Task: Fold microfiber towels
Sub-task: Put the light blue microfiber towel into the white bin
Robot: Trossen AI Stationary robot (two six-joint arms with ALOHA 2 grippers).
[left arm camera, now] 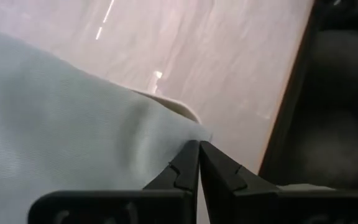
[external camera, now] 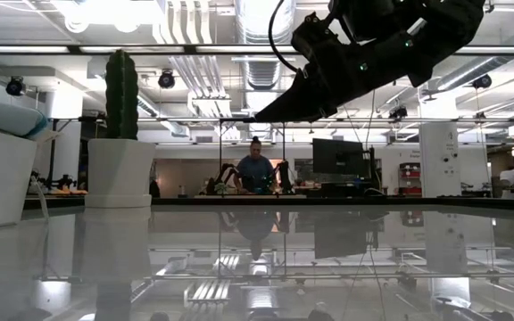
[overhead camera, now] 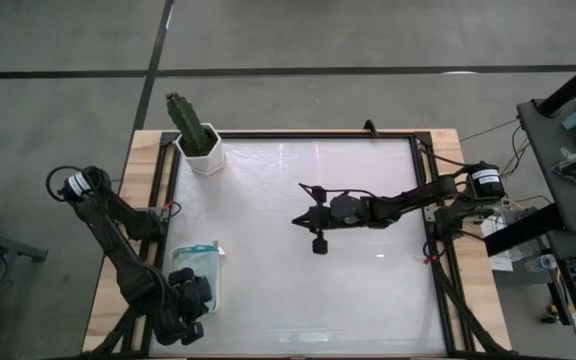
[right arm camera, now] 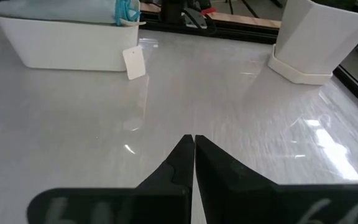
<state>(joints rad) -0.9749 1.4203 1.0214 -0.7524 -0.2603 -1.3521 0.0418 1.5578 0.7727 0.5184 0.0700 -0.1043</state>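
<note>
towels (overhead camera: pixel 196 268) in tray (right arm camera: pixel 67 55), both claws closed.

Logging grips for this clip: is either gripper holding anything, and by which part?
Nothing is held. The left gripper is shut and empty just above the towels in the tray; the right gripper is shut and empty over the bare table.

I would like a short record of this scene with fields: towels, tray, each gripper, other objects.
towels: pale blue towel on top of a pile in the tray, teal edge beside it; other colours not visible
tray: white tray at the table's left front part, with a hanging tag
left gripper: shut, tips at the pale cloth over the tray; contact cannot be told
right gripper: shut, empty, above the table's middle
other objects: cactus in a white pot, back left corner
</note>
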